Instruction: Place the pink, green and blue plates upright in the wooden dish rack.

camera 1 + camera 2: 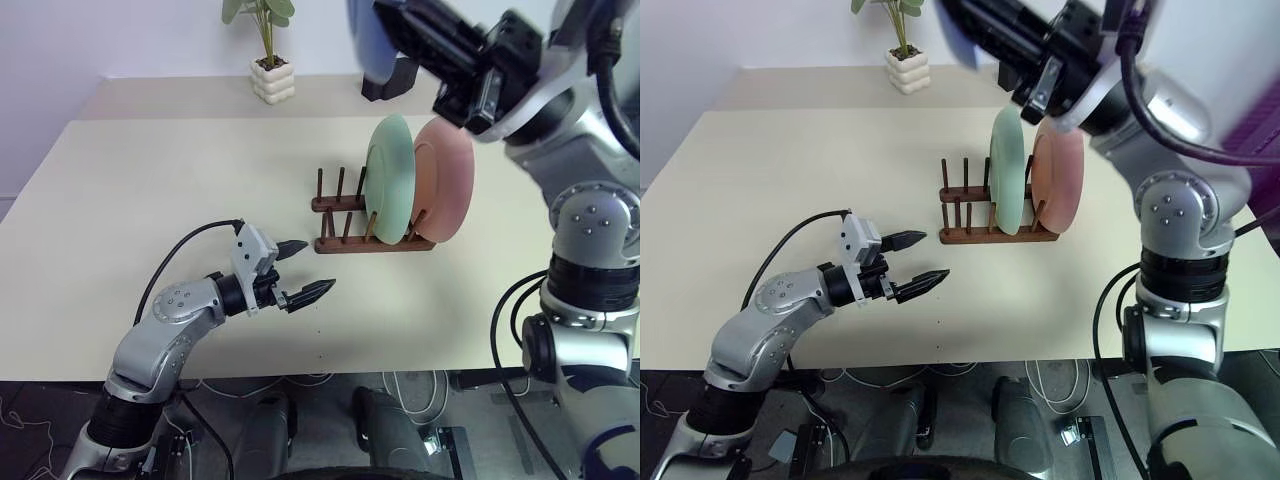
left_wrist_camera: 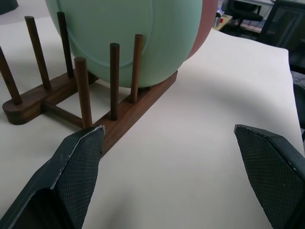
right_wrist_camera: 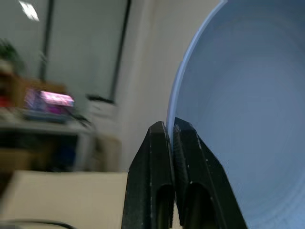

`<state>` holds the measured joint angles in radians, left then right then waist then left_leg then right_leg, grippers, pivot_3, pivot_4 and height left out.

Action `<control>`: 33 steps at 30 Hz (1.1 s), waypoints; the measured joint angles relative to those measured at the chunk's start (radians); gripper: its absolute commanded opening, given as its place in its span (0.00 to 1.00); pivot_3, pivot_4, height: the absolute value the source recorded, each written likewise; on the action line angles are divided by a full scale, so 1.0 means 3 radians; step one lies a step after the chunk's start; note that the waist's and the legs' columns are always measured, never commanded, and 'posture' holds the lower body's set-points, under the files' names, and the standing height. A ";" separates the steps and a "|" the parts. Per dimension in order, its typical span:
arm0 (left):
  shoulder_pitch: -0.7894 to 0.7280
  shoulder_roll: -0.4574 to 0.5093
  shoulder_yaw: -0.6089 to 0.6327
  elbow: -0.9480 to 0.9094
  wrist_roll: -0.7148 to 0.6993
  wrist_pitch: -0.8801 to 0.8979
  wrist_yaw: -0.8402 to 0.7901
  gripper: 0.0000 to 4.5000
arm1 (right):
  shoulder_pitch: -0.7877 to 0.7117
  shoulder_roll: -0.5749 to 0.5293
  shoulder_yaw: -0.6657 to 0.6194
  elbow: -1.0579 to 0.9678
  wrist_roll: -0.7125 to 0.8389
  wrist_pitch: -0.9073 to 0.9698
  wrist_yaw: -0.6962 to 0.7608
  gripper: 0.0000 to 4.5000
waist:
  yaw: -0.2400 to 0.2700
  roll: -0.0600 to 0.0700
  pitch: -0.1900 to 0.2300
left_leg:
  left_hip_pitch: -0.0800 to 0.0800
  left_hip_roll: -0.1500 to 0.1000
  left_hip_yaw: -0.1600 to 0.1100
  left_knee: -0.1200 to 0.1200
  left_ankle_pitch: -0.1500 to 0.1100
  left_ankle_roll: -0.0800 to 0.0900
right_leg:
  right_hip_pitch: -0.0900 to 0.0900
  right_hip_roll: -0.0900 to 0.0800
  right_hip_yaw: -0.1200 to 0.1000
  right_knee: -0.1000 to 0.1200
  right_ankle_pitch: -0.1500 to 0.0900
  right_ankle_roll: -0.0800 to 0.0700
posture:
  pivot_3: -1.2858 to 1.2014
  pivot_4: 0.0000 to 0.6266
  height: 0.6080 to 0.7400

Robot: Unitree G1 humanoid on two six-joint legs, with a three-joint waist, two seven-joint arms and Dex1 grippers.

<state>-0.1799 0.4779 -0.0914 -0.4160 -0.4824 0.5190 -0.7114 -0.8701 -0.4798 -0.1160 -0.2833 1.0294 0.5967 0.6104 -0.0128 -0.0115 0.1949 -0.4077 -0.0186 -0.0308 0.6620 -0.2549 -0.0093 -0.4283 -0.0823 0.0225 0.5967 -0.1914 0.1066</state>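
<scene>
Holding the blue plate (image 3: 248, 119), right claw (image 3: 170, 125); no legible writing.

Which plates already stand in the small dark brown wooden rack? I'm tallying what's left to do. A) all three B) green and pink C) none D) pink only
B: the round green plate and pink plate stand upright in the wooden dish rack, while the right gripper pinches the blue plate in the air.

Silver-grey arms w/ black joints, black cables, black textured pointed fingers (image 2: 78, 167).
</scene>
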 measured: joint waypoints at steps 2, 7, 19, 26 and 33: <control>0.0053 0.0042 0.0051 0.0001 0.0000 0.0000 0.0020 1.00 | 0.0161 0.0149 -0.0018 -0.0019 0.0331 0.0234 -0.0243 0.00 | 0.0000 0.0000 0.0000 | -0.0001 0.0000 0.0000 0.0000 0.0000 0.0000 | -0.0003 0.0000 0.0000 0.0002 0.0000 0.0000 | 0.52 0.24 0.97; 0.0152 0.0141 0.0296 -0.0002 -0.0026 0.0001 0.0051 1.00 | 0.0476 0.0400 -0.0056 -0.0012 0.0750 0.0545 -0.0832 0.00 | -0.0002 0.0001 0.0000 | -0.0001 0.0000 0.0001 -0.0001 0.0000 0.0000 | -0.0003 0.0000 0.0000 0.0001 0.0000 0.0000 | 0.52 0.24 0.97; 0.0215 0.0178 0.0364 -0.0002 -0.0033 -0.0008 -0.0014 1.00 | 0.0756 0.0522 -0.0108 0.0046 0.1014 0.0740 -0.1394 0.00 | -0.0009 0.0001 0.0000 | -0.0001 -0.0001 0.0003 -0.0001 0.0000 0.0000 | -0.0004 0.0002 0.0000 0.0000 0.0000 0.0000 | 0.52 0.24 0.97; 0.0180 0.0154 0.0349 -0.0030 -0.0032 0.0007 0.0002 1.00 | 0.0786 0.0522 -0.0108 0.0054 0.1038 0.0780 -0.1437 0.00 | -0.0007 0.0001 0.0000 | -0.0001 -0.0001 0.0004 -0.0001 0.0000 0.0000 | -0.0004 0.0002 0.0000 0.0000 0.0000 0.0000 | 0.52 0.24 0.97; 0.0155 0.0154 0.0347 -0.0059 -0.0032 0.0011 0.0008 1.00 | 0.0802 0.0519 -0.0110 0.0142 0.1079 0.0837 -0.1460 0.00 | -0.0010 0.0001 0.0000 | -0.0001 -0.0001 0.0005 -0.0001 0.0000 0.0000 | -0.0004 0.0003 0.0000 0.0000 0.0000 0.0000 | 0.52 0.24 0.97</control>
<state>-0.1334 0.5240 0.0127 -0.4336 -0.4921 0.5225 -0.7091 -0.6295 -0.3239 -0.1491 -0.2407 1.3532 0.8479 0.1724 -0.0159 -0.0113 0.1950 -0.4081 -0.0188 -0.0294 0.6617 -0.2550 -0.0093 -0.4294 -0.0815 0.0224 0.5967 -0.1915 0.1066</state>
